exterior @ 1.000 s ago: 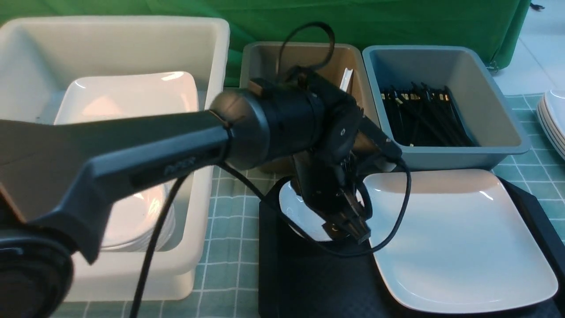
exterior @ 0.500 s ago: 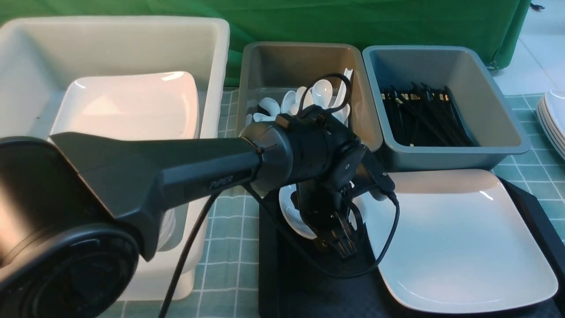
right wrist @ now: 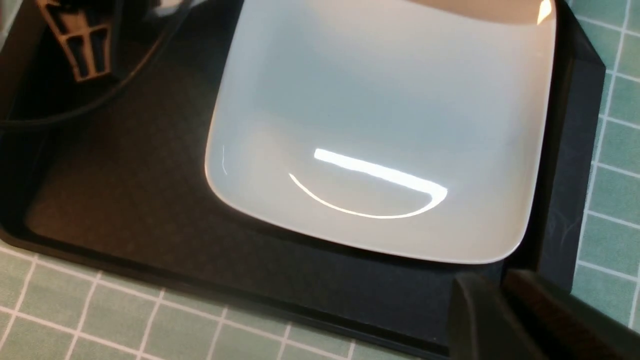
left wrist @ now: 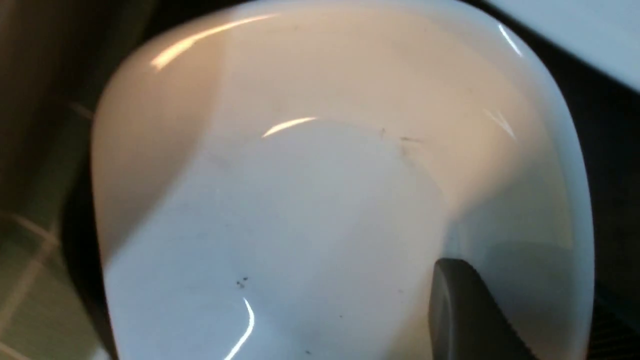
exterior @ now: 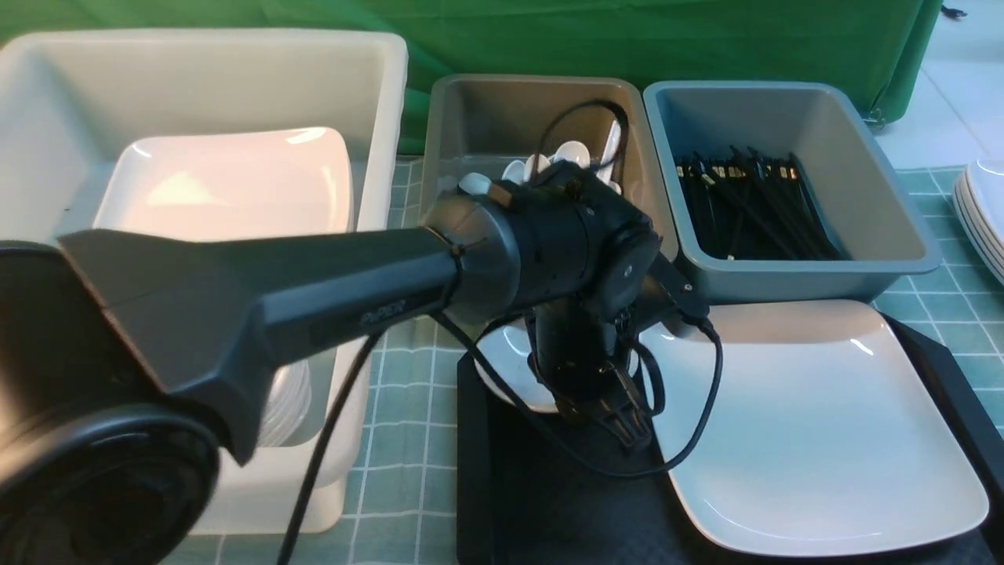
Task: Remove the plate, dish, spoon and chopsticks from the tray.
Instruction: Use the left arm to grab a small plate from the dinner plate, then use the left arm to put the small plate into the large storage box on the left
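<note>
The small white dish hangs over the far left corner of the black tray, its edge past the tray's rim. My left gripper is closing on the dish's rim. In the left wrist view one finger lies inside the dish; the other is hidden. The large white plate fills the tray's right half. My right gripper, out of the front view, hovers part open and empty over the near right corner of the tray, just short of the plate. No spoon or chopsticks show on the tray.
A big cream tub at the left holds stacked white plates. Behind the tray stand a grey tub of white cutlery and a blue-grey tub of black sticks. More white plates are stacked at the right edge. A green checked cloth covers the table.
My left gripper has come down and is closing on the dish's rim. The dish has since shifted left and toward the tubs, now overhanging the tray's left edge. The plate has not moved.
</note>
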`<state>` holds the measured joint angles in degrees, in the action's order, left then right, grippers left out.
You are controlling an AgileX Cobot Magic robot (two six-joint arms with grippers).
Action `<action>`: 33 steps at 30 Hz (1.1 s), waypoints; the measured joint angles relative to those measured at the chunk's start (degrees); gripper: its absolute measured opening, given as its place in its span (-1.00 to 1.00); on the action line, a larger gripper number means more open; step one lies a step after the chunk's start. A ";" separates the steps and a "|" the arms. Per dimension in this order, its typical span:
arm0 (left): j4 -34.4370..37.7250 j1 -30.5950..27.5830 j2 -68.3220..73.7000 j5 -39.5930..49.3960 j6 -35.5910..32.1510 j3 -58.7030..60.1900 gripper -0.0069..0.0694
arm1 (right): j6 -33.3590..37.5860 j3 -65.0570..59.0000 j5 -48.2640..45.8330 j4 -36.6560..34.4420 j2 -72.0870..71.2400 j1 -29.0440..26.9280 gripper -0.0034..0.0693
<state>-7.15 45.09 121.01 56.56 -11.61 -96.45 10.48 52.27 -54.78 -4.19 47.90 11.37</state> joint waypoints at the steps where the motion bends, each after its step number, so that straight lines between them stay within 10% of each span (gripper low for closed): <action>1: 0.76 0.00 -0.51 0.82 0.00 0.07 -0.44 | 0.00 0.00 0.00 0.00 0.00 0.00 -0.58; 15: 8.91 -0.12 -15.96 6.05 2.49 0.71 -0.80 | 0.00 0.00 0.02 -0.23 0.00 0.00 -0.56; 23: -3.19 -0.87 -28.13 8.01 10.18 -1.96 -0.79 | 0.00 0.00 0.06 -0.34 0.00 0.00 -0.55; 33: -3.71 -24.81 -35.98 12.88 12.27 1.88 -0.79 | 0.00 0.00 1.87 -1.01 0.00 0.00 -0.52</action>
<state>-10.85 20.28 85.03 69.45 0.66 -94.57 10.48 52.27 -52.91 -5.20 47.90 11.37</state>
